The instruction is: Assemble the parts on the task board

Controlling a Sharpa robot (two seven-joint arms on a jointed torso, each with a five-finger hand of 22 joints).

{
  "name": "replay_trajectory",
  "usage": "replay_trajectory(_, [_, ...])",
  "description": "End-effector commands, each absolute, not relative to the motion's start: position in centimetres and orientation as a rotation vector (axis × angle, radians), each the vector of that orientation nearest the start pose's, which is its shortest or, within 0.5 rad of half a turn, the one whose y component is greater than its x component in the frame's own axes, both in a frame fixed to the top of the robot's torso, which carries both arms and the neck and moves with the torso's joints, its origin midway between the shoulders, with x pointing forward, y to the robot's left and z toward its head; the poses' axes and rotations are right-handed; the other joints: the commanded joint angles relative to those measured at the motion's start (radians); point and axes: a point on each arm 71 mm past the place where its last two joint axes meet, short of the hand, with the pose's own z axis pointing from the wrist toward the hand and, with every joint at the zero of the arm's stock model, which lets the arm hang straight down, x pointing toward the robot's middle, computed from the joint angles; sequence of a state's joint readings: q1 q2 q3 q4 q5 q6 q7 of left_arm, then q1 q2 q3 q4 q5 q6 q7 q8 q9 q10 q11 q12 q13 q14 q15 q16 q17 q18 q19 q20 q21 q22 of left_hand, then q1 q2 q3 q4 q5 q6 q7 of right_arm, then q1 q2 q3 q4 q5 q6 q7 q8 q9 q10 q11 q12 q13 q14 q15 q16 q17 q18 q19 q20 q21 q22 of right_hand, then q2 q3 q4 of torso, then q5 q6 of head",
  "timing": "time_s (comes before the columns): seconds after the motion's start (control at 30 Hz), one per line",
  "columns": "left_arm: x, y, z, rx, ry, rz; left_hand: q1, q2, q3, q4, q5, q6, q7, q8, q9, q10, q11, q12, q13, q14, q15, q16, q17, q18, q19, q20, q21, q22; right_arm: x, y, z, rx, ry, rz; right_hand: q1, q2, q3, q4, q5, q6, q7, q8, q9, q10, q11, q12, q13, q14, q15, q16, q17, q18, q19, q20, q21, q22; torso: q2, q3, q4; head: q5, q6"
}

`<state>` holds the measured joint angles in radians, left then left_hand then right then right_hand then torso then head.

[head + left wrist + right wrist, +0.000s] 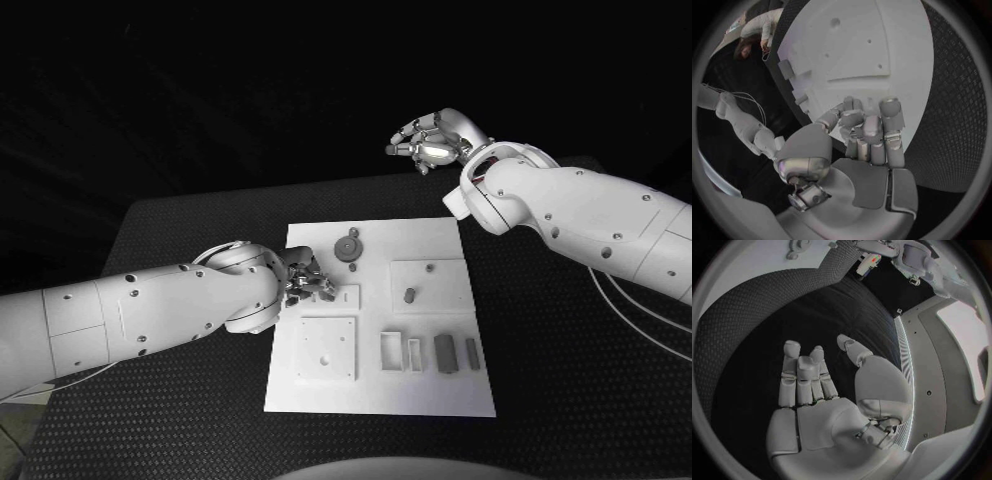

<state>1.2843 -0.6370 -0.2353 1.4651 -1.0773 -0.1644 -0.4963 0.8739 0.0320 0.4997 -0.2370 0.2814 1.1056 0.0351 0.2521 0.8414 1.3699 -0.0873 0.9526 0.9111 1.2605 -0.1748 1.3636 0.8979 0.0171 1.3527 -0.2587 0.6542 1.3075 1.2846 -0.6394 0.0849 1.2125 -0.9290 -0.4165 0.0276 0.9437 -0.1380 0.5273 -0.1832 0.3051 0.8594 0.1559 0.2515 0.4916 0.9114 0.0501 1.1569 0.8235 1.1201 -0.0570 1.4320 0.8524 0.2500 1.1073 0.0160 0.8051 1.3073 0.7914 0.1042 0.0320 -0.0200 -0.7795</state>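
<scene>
The left hand (pixel 306 281) sits low over the left edge of the flat white rectangular task board (pixel 433 395), its silver fingers (pixel 870 131) curled in close together against the plate; whether they pinch anything between them cannot be told from either view. Just past its fingertips, further from the robot, a small dark round disc-shaped part (pixel 346 246) lies on the board with a tiny dark piece (pixel 351 232) beside it. Nearer the robot than this hand, a raised white square plate (pixel 327 348) with a small centre hole rests on the board.

Right of the left hand, at the board's right side, a second raised white square (pixel 430 282) carries a small dark oblong part (pixel 410 294). Below that, toward the robot, a row of parts includes a white frame-like piece (pixel 392 351), a grey rectangular block (pixel 444 353) and a narrow grey bar (pixel 472 350).

The right hand (pixel 431 140) hangs well apart from the board, raised beyond its far right corner past the far edge of the black textured table (pixel 173 420). Its fingers (pixel 799 377) are spread loosely with the palm bare, grasping nothing.
</scene>
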Motion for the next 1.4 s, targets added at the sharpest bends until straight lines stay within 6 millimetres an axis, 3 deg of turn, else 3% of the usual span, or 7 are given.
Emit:
replay_trajectory(0.03, [47.61, 13.85, -24.49, -0.125, 2.190, -0.446, 0.022, 0.020, 0.016, -0.008, -0.003, 0.173, -0.042, 0.004, 0.010, -0.018, -0.027, 0.004, -0.001, -0.029, -0.033, 0.004, -0.001, 0.018, 0.005, 0.004, 0.006, 0.018, 56.73, -19.65, -11.01, 0.380, 1.446, 0.917, -0.011, 0.002, 0.001, 0.006, 0.004, -0.002, 0.006, -0.004, -0.002, -0.006, 0.000, 0.005, -0.001, -0.008, -0.001, -0.004, 0.002, 0.012, -0.006, -0.004, -0.004, 0.019, 0.000, -0.0002, -0.0002, 0.000, 0.000])
replay_trajectory(0.6, [47.78, 13.65, -24.47, -0.125, 2.183, -0.447, -0.064, -0.046, -0.038, 0.038, -0.020, 0.177, -0.046, 0.011, 0.021, -0.017, -0.031, 0.006, -0.003, -0.028, -0.036, 0.006, -0.003, 0.021, 0.006, 0.004, 0.005, 0.018, 56.70, -19.71, -11.01, 0.384, 1.447, 0.920, -0.012, 0.001, 0.002, 0.006, 0.004, -0.002, 0.006, -0.005, -0.002, -0.006, 0.000, 0.005, -0.001, -0.008, -0.001, -0.004, 0.002, 0.012, -0.006, -0.004, -0.004, 0.019, 0.000, 0.0002, -0.0001, -0.003, 0.003])
replay_trajectory(0.67, [47.78, 13.61, -24.47, -0.123, 2.184, -0.448, -0.083, -0.058, -0.046, 0.050, -0.032, 0.176, -0.047, 0.012, 0.022, -0.016, -0.032, 0.006, -0.003, -0.028, -0.037, 0.007, -0.004, 0.022, 0.006, 0.004, 0.004, 0.017, 56.70, -19.72, -11.01, 0.385, 1.447, 0.919, -0.012, 0.001, 0.002, 0.006, 0.004, -0.002, 0.006, -0.005, -0.002, -0.006, 0.000, 0.005, -0.001, -0.008, -0.001, -0.004, 0.002, 0.012, -0.006, -0.004, -0.004, 0.019, 0.000, 0.0002, -0.0001, -0.003, 0.003])
replay_trajectory(0.7, [47.78, 13.60, -24.47, -0.123, 2.184, -0.448, -0.092, -0.063, -0.049, 0.055, -0.061, 0.176, -0.048, 0.012, 0.023, -0.016, -0.033, 0.006, -0.004, -0.028, -0.038, 0.007, -0.004, 0.024, 0.006, 0.003, 0.004, 0.018, 56.70, -19.74, -11.01, 0.385, 1.447, 0.919, -0.012, 0.001, 0.002, 0.006, 0.004, -0.002, 0.006, -0.005, -0.002, -0.006, 0.000, 0.005, -0.001, -0.008, -0.001, -0.004, 0.002, 0.012, -0.006, -0.004, -0.004, 0.019, 0.000, 0.0002, -0.0001, -0.003, 0.003])
replay_trajectory(0.8, [47.76, 13.50, -24.45, -0.122, 2.183, -0.450, -0.102, -0.072, -0.050, 0.063, -0.072, 0.176, -0.049, 0.012, 0.023, -0.016, -0.034, 0.006, -0.004, -0.027, -0.039, 0.007, -0.004, 0.025, 0.006, 0.003, 0.003, 0.017, 56.70, -19.76, -11.01, 0.385, 1.447, 0.919, -0.012, 0.001, 0.002, 0.006, 0.004, -0.002, 0.006, -0.005, -0.002, -0.006, 0.000, 0.005, -0.001, -0.008, -0.001, -0.004, 0.002, 0.012, -0.006, -0.004, -0.004, 0.019, 0.000, -0.0002, -0.0003, -0.003, 0.002])
replay_trajectory(1.27, [47.79, 13.39, -24.39, -0.129, 2.175, -0.459, -0.122, -0.088, -0.051, 0.083, -0.083, 0.177, -0.050, 0.013, 0.024, -0.015, -0.035, 0.007, -0.004, -0.027, -0.041, 0.008, -0.005, 0.026, 0.007, 0.002, 0.002, 0.018, 56.72, -19.77, -11.02, 0.385, 1.447, 0.918, -0.012, 0.001, 0.002, 0.006, 0.004, -0.003, 0.006, -0.005, -0.002, -0.007, 0.000, 0.006, -0.001, -0.008, -0.001, -0.004, 0.002, 0.012, -0.006, -0.004, -0.004, 0.019, 0.000, -0.0010, 0.0005, -0.005, 0.003])
replay_trajectory(1.4, [47.90, 13.51, -24.37, -0.136, 2.168, -0.457, -0.138, -0.106, -0.046, 0.110, -0.157, 0.176, -0.052, 0.013, 0.026, -0.016, -0.036, 0.007, -0.005, -0.028, -0.043, 0.008, -0.005, 0.029, 0.006, 0.001, 0.000, 0.017, 56.73, -19.77, -11.02, 0.386, 1.447, 0.918, -0.013, 0.001, 0.002, 0.007, 0.004, -0.003, 0.006, -0.005, -0.002, -0.007, 0.000, 0.006, -0.001, -0.008, -0.001, -0.005, 0.002, 0.012, -0.006, -0.004, -0.004, 0.019, 0.001, -0.0007, -0.0003, -0.005, 0.005])
